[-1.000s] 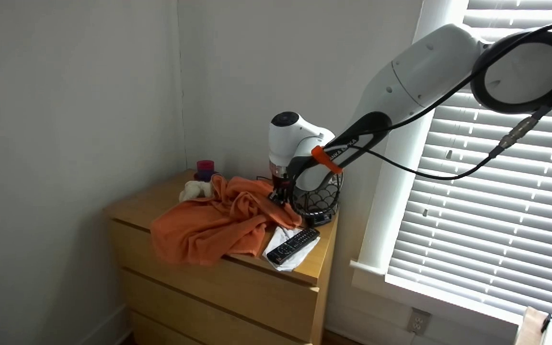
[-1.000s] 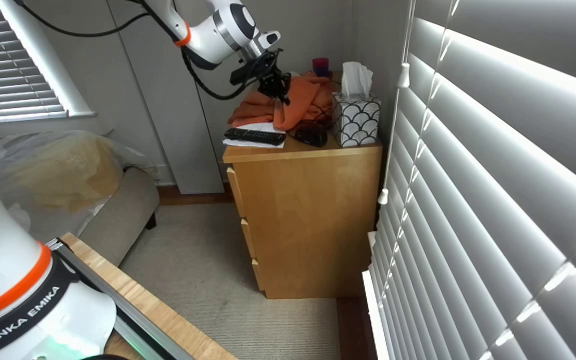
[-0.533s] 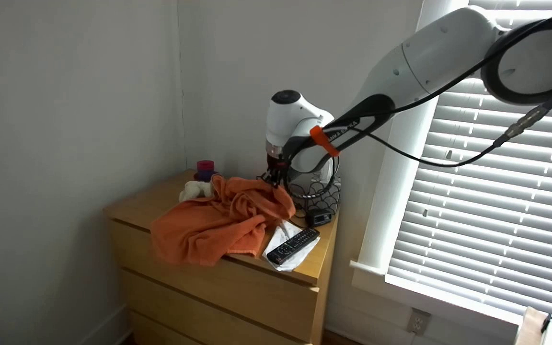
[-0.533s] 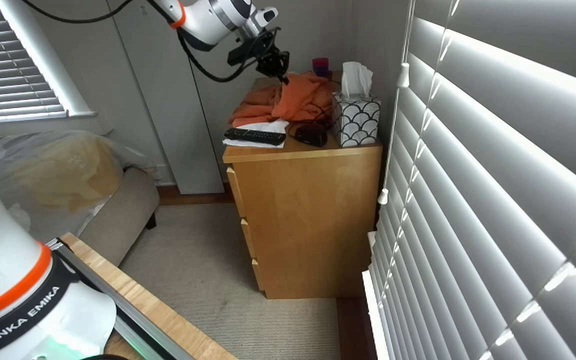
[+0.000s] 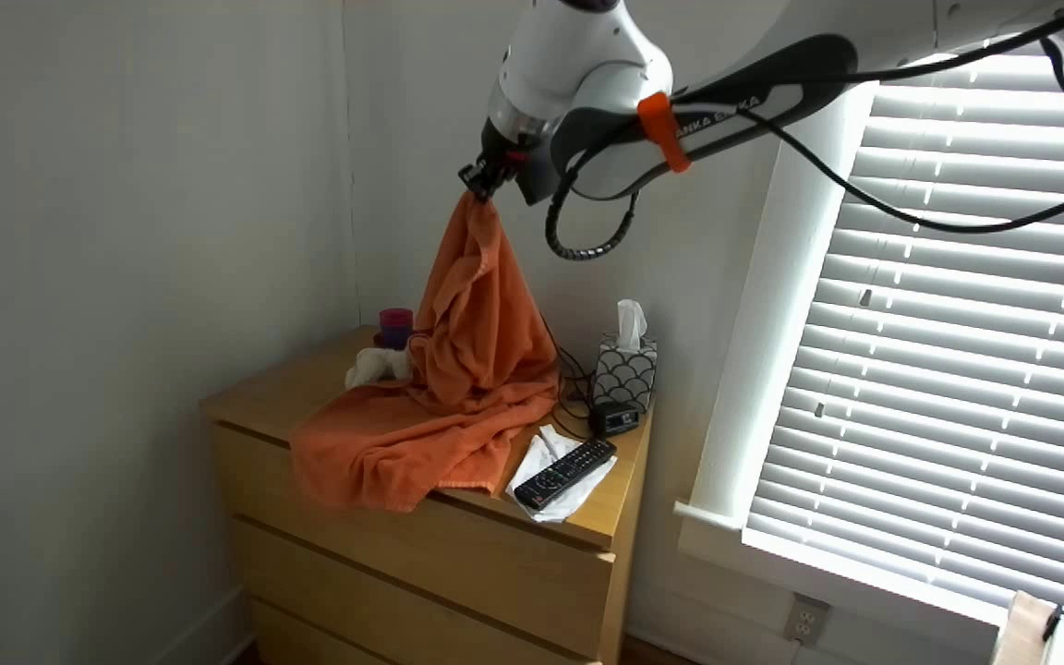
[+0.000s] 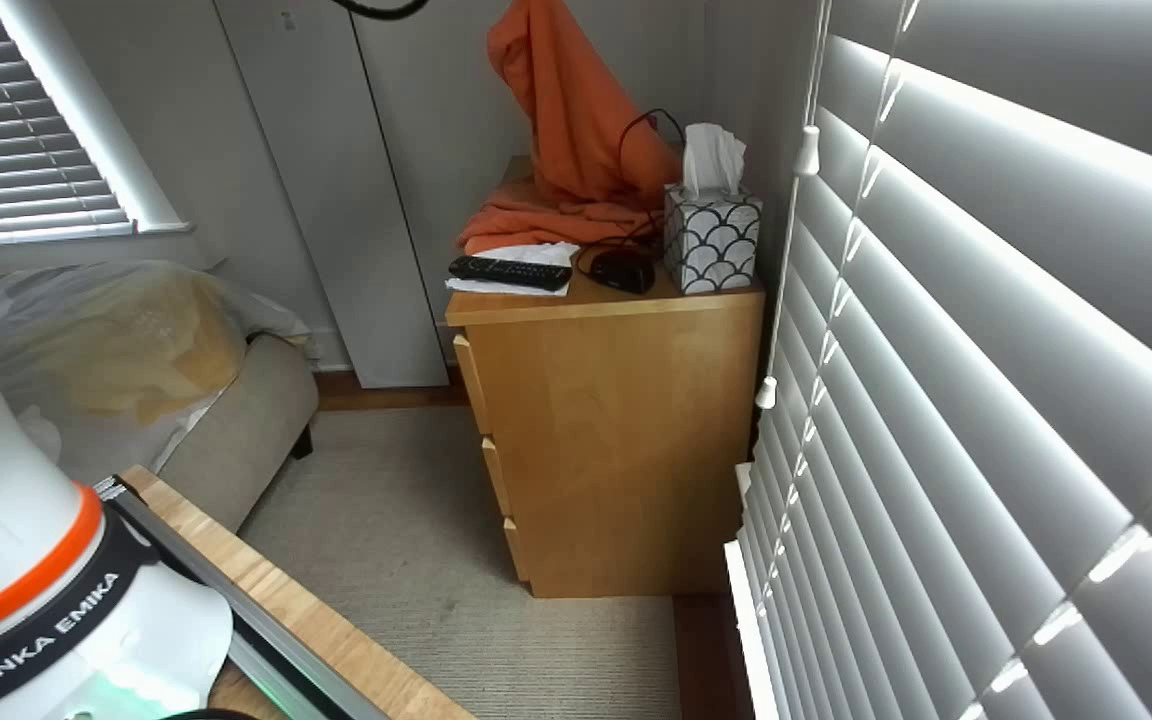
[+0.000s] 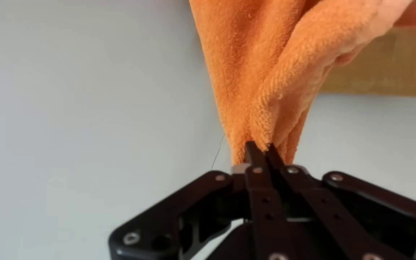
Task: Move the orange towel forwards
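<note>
Holding the orange towel [image 5: 486, 323] up by one gathered part, in a tall narrow peak over the bench [image 5: 278, 383]. Lying lower down in loose folds across the middle of the bench, then drooping over the front edge, partly covering the top drawer [image 5: 513, 543]. Clamped in the end effector [image 7: 261, 150] — closed to almost nothing in the wrist view, pinching a bunch of cloth between the fingertips [image 7: 252, 151]. Hung at a tilt from the white-and-black arm [image 5: 620, 88], well above the bench.

Just beside the towel, showing a soft-looking white bundle [image 5: 375, 367]; cannot tell whether touching. Beyond it, near the back corner away from the window [image 5: 943, 351], showing a pink-and-purple cup [image 5: 395, 326] — or a stack, too small to tell. At the front corner by the window, carrying a black remote control [image 5: 566, 474] on a flat white sheet [image 5: 578, 497], paper or cloth. At the back corner by the window, bearing a tissue box [image 6: 714, 242] patterned in dark scallops, with a white tissue [image 6: 713, 160] upright out of the top. Just beside the box, along the window-side edge, carrying also a small black device [image 6: 622, 271]. Past that edge, facing white blinds [image 6: 986, 350]. Well apart from the front edge, in an exterior view, showing a couch [image 6: 246, 420] under clear plastic [image 6: 136, 330].
</note>
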`<state>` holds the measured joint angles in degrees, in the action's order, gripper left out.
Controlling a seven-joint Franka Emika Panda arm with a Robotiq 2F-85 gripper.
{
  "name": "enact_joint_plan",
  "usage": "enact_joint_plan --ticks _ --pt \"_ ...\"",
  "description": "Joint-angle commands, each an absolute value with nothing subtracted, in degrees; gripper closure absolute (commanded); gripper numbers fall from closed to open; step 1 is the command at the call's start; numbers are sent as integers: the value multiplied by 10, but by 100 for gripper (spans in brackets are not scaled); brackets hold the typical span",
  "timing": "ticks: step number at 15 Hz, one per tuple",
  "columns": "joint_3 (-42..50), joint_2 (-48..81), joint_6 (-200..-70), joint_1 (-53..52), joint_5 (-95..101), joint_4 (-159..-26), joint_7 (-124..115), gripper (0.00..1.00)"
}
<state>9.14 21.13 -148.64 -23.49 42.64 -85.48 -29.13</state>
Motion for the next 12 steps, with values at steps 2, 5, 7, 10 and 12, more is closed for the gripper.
enact_joint_plan --ticks 2,5,7,10,12 --pt "90 198 -1481 -240 429 -852 -292 96" --pt "91 211 -1482 -234 429 -855 -292 96" --pt "91 215 -1482 -233 429 -855 -292 99" --pt "76 225 -1489 -246 433 -795 -258 99" --pt "68 227 -1488 -260 440 -739 -234 99"
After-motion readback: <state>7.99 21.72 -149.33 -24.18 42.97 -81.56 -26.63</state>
